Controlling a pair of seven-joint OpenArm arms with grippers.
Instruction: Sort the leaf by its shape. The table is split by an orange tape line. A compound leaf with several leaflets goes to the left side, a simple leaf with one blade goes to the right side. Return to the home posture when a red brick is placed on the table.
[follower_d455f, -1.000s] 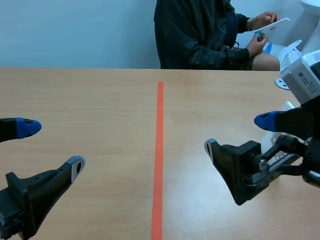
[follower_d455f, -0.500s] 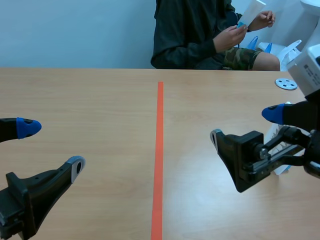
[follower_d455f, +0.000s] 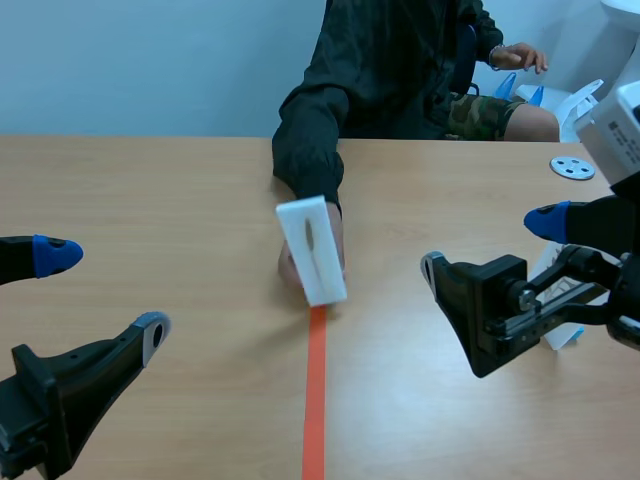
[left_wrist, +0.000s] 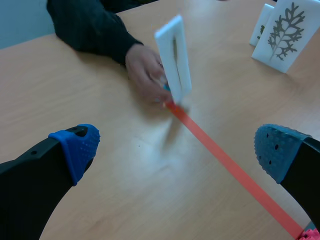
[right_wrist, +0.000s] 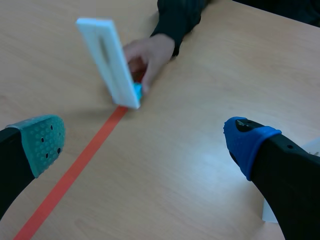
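A white card (follower_d455f: 311, 250) with one narrow dark leaf shape on it stands tilted on the orange tape line (follower_d455f: 315, 400), held from behind by a person's hand (follower_d455f: 290, 265). My left gripper (follower_d455f: 103, 295) is open low at the near left, well short of the card. My right gripper (follower_d455f: 488, 247) is open at the near right, also apart from it. In the left wrist view the card (left_wrist: 174, 60) and hand (left_wrist: 145, 72) are ahead of my open gripper (left_wrist: 177, 150). In the right wrist view the card (right_wrist: 107, 62) is ahead of my open gripper (right_wrist: 146, 145).
Two more white cards stand to the right; one (left_wrist: 285, 35) shows a leaf with several lobes, and another (left_wrist: 262, 24) is behind it. In the scene view a card (follower_d455f: 560, 330) is partly hidden behind my right gripper. A round grey disc (follower_d455f: 572, 167) lies at the far right.
The person has reached across and brought the white leaf card down onto the tape line. My right gripper shifted slightly to the right. The left arm has not moved.
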